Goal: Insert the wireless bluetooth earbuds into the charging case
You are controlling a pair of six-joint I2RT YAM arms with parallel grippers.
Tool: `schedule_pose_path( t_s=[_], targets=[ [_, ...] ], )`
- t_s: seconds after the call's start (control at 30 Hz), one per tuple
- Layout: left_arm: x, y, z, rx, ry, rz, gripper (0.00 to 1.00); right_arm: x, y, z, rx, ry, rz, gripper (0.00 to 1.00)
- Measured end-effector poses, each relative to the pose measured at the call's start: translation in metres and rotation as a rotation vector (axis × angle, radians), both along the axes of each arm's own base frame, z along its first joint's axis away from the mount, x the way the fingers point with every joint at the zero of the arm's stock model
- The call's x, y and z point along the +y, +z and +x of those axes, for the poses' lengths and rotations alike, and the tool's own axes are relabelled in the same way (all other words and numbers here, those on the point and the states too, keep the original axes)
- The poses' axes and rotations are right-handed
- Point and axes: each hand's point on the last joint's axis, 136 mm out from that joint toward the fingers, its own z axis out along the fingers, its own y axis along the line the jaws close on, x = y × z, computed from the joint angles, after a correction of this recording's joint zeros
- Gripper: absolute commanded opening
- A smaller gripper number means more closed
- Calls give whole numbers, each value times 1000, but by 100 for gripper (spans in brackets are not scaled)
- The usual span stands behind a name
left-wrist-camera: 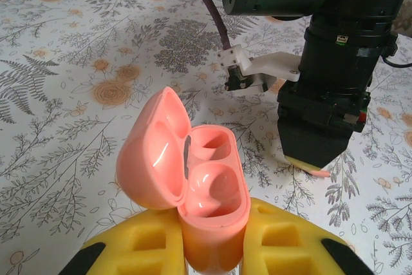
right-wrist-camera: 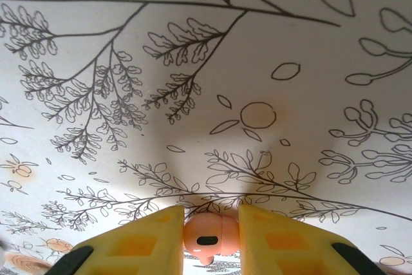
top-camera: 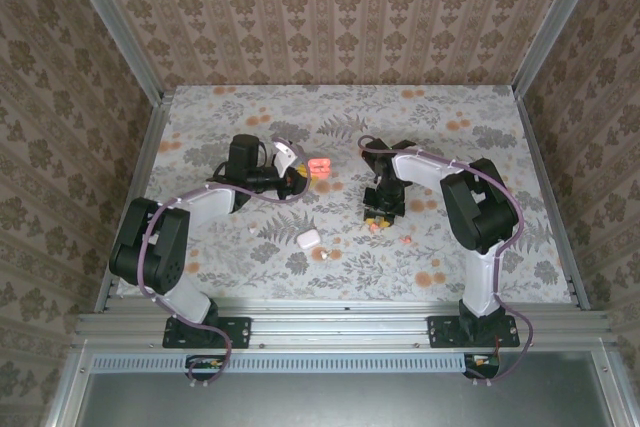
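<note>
Beige-and-brown damask wallpaper [top-camera: 330,17] covers three walls, with aluminium posts [top-camera: 117,32] at the corners — below lies a tablecloth [top-camera: 480,117] of grey ferns and orange flowers, evenly lit, a metal rail [top-camera: 340,325] along its near edge

Lab test cell, home-styled: aluminium frame [top-camera: 340,319] with left arm [top-camera: 150,247] and right arm [top-camera: 480,209] bolted on, printed wallpaper panels [top-camera: 330,17] as walls, floral tablecloth [top-camera: 470,137].

One coral case [left-wrist-camera: 209,185], one white case [top-camera: 307,239], two arms [top-camera: 160,237]
</note>
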Motion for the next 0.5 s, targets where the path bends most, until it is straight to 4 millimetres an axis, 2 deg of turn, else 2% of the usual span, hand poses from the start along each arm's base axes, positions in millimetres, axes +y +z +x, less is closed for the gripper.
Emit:
schedule_pose_path(
  t_s=[0.33, 0.5],
  targets=[
    [-1, 1, 2, -7, 4, -9, 8, 0, 4, -3, -45, -17, 14, 24],
    [-5, -9, 7, -3, 11, -22, 8, 4, 18, 5, -165, -39, 67, 24]
  ],
)
